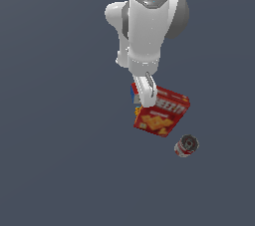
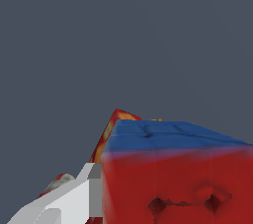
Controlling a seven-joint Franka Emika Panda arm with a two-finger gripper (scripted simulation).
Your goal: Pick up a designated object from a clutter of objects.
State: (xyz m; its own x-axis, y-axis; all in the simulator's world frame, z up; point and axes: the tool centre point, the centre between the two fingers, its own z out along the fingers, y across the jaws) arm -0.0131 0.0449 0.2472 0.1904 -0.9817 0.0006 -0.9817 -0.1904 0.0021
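End effector [image 1: 146,101] looks clamped on the puzzle cube [image 2: 178,178], so I'd lift straight up, slowly, clear of the cracker box [image 1: 167,115].

Cracker box [image 1: 162,113] sits right beside my jaws, crowding the spot beneath them. The cube [image 2: 173,178] fills my wrist view up close, with the box edge poking out behind it. The can [image 1: 186,146] sits near the box's corner, apart from it. Open table [image 1: 60,145] spreads wide on the exterior view's left.
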